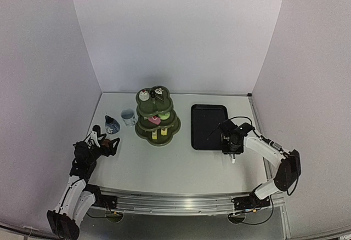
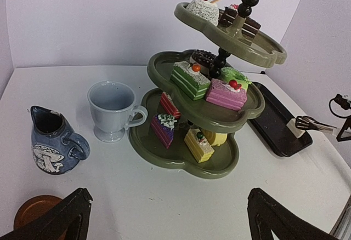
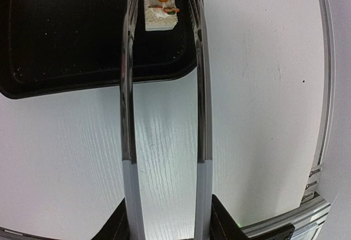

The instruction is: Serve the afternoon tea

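Right hand [image 3: 169, 221] closed partway on the handle end of the metal tongs [image 3: 127, 114], a finger pressed to each blade. Blades run straight out ahead of the hand. Small white cake slice with an orange ball [image 3: 160, 10] lies between them near the tips, over the near corner of the black tray [image 3: 66, 43]. A thin gap shows on each side of the slice, so it looks unpinched; whether it rests on the tray I cannot tell. Step in hand, as I judge it: tong work on this slice, pick-up or set-down unclear. To do it well: keep the blades level with the slice's flanks, squeeze evenly so it does not twist, and lift straight up before any swing across the desk [image 3: 263, 86]. Right arm reaches forward with the wrist low. Left hand [image 2: 170, 217] is spread fully, holding nothing, low over the desk. Brown coaster [image 2: 33, 210] sits just beside its left finger; the green three-tier stand [image 2: 181, 166], loaded with cakes, stands ahead of it.
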Robot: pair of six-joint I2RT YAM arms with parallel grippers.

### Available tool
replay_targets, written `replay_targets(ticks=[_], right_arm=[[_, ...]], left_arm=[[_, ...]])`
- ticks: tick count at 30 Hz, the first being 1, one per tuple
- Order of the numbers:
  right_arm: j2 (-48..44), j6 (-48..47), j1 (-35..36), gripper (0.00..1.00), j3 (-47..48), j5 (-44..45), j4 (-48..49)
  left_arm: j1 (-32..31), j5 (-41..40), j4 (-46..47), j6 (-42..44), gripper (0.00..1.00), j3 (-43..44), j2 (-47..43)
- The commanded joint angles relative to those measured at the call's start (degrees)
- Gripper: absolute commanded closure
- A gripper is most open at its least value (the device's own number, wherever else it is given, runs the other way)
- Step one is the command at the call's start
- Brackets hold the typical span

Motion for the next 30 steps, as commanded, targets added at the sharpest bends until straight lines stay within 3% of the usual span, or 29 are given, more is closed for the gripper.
replay_targets(ticks=[1,12,16,19,25,30], right_arm=[[0.62,-1.40,-0.33,0.61,0.53,0.27,0.72],[3.88,-2.32,-0.74,0.64,0.90,-0.26,0.76],[3.28,-2.50,-0.78,0.86,2.55,-0.39,0.61],[2.22,-3.12,-0.78,0.97,4.61,-0.45,0.06],[-0.27,-4.75,1.06,1.00,15.28,0.63,-4.21],[-1.24,-9.52,8.54,1.00,27.83,5.53,-5.10]], left_arm=[[-0.23,-0.77,0.99,1.03,0.00,0.60,-0.33],[-0.18,-0.84,1.30,0.89,0.00,0.48,-0.39],[-0.26,-1.03,1.05,0.96,0.00,0.47,-0.66],[-0.21,-1.03,1.19,0.89,0.00,0.53,-0.62],[-0.25,-1.13,1.27,1.02,0.00,0.49,-0.63],[-0.26,-1.27,1.13,1.06,0.00,0.45,-0.81]])
